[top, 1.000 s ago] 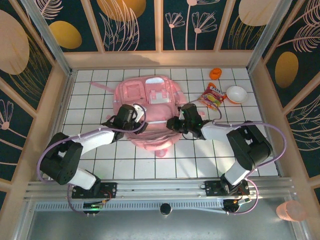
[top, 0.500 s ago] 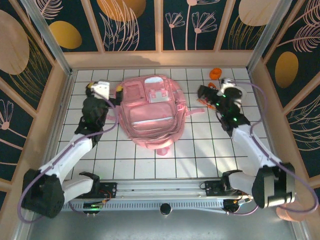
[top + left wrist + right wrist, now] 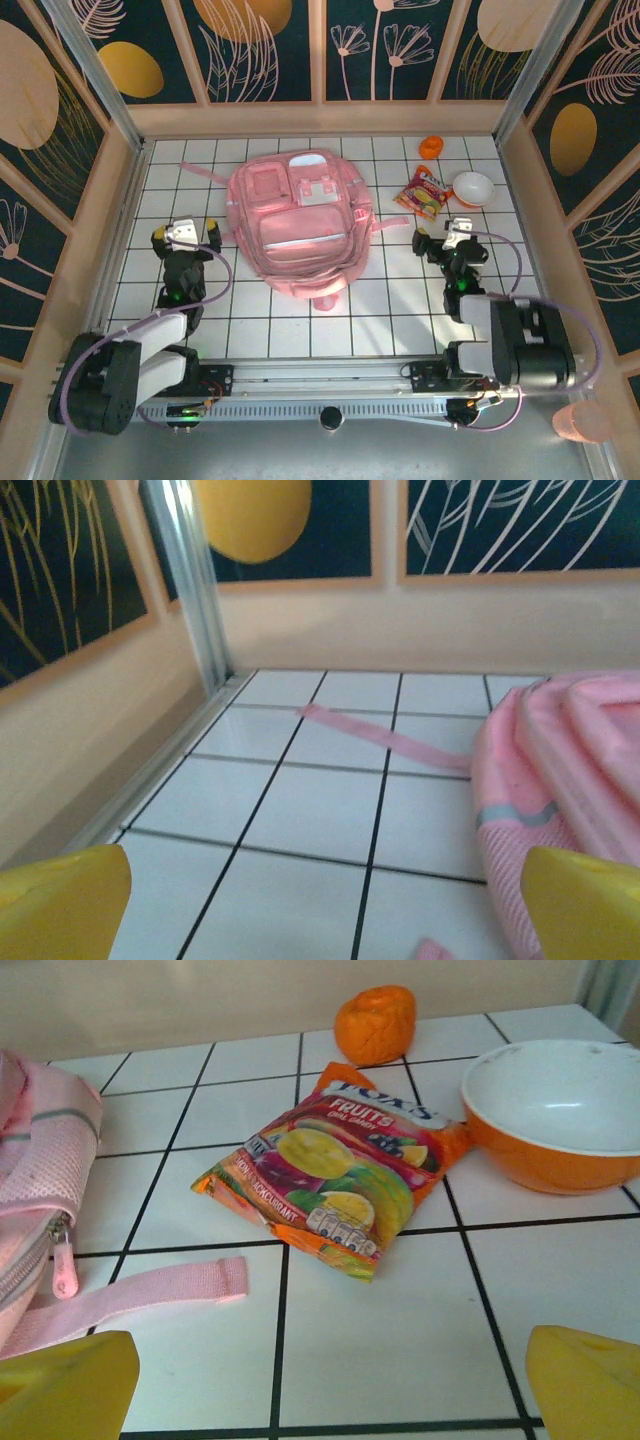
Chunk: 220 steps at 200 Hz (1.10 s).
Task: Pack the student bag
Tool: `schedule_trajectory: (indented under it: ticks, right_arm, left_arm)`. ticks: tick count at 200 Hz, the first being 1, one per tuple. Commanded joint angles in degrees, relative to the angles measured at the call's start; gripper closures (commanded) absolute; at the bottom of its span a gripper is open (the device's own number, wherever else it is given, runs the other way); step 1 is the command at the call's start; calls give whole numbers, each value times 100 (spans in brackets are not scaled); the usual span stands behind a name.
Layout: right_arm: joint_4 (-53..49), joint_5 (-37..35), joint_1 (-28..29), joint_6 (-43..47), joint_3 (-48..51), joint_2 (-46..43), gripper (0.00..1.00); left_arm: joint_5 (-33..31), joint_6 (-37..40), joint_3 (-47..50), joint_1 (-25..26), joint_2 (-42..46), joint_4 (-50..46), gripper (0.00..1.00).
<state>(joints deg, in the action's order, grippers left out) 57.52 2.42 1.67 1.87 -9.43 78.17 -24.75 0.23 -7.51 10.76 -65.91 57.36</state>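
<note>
The student bag (image 3: 298, 215) is a big pink backpack lying flat mid-table with its front pockets and white patch facing up. My left gripper (image 3: 185, 230) stands open to its left, apart from it, with nothing between the yellow fingertips (image 3: 60, 900). In the left wrist view my left gripper (image 3: 325, 910) faces bare tiles, with the bag's side (image 3: 570, 760) at the right. My right gripper (image 3: 450, 233) stands open to the right of the bag and holds nothing. In the right wrist view my right gripper (image 3: 328, 1390) faces a fruit-candy packet (image 3: 330, 1185), and the bag's zip side (image 3: 45, 1160) shows at the left.
The candy packet (image 3: 425, 193), an orange bowl (image 3: 473, 188) and a small orange ball (image 3: 431, 147) lie at the back right. Loose pink straps (image 3: 380, 738) (image 3: 140, 1295) trail on the tiles. Tall walls enclose the back and sides of the table. A pink cup (image 3: 580, 422) sits outside, front right.
Both grippers were on the bag a second ago. They opened, swung out to the sides, and have since drawn back toward the near edge. The bag now lies a little flatter.
</note>
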Motion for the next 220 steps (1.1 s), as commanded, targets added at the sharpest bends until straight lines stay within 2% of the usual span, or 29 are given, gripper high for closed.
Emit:
schedule_trajectory:
  ticks: [1,12,22,38,51,78,139,148,158,164,172,176,181,188,199,220]
  right_arm:
    - [2123,-247,11,154,83,619,1]
    - [2368,-26,-260,-125,129,855,1]
    - [2905,-209,-248,-167,75,1303,1]
    - [1521,-307,-262,-254,-435,1057,1]
    - [1880,166,-501,-368,-306,1130,1]
    - [1810,216,-454,-267,-336,1140,1]
    - [1833,216,-455,-274,-339,1151,1]
    - [1833,216,-450,-277,-336,1153,1]
    - [1833,216,-456,-274,-334,1147,1]
    - [1831,216,-457,-276,-334,1145,1]
    - [1834,216,-457,-281,-333,1147,1]
    - [1832,212,-455,-269,-334,1148,1]
    - [1829,215,-457,-274,-334,1147,1]
    - [1833,216,-457,-268,-332,1148,1]
    - [1833,216,-457,-276,-333,1152,1]
    - [1831,216,-454,-271,-333,1143,1]
  left_arm:
    - [-169,-270,185,-49,-440,1402,1]
    - [-218,-248,223,-52,-767,1822,1]
    - [-159,-78,192,-56,-934,2010,1]
    - [-178,65,143,-61,-1223,2334,1]
    - [-211,78,71,-61,-1416,2399,1]
    - [-190,119,71,-61,-1836,2816,1]
    - [31,-1,-102,-197,-1776,2354,1]
    - [195,-90,-66,-309,-1813,2442,1]
    - [772,-278,-2,-602,-2019,2606,1]
    - [683,-313,-91,-647,-2335,2934,1]
    - [466,-481,-468,-672,-2197,1807,1]
    - [648,-567,-608,-780,-2066,1402,1]
    - [876,-640,-568,-905,-2119,1665,1]
    - [772,-651,-466,-918,-2218,2000,1]
    - [748,-696,-497,-918,-2087,1709,1]
    - [747,-679,-483,-919,-2101,1758,1]
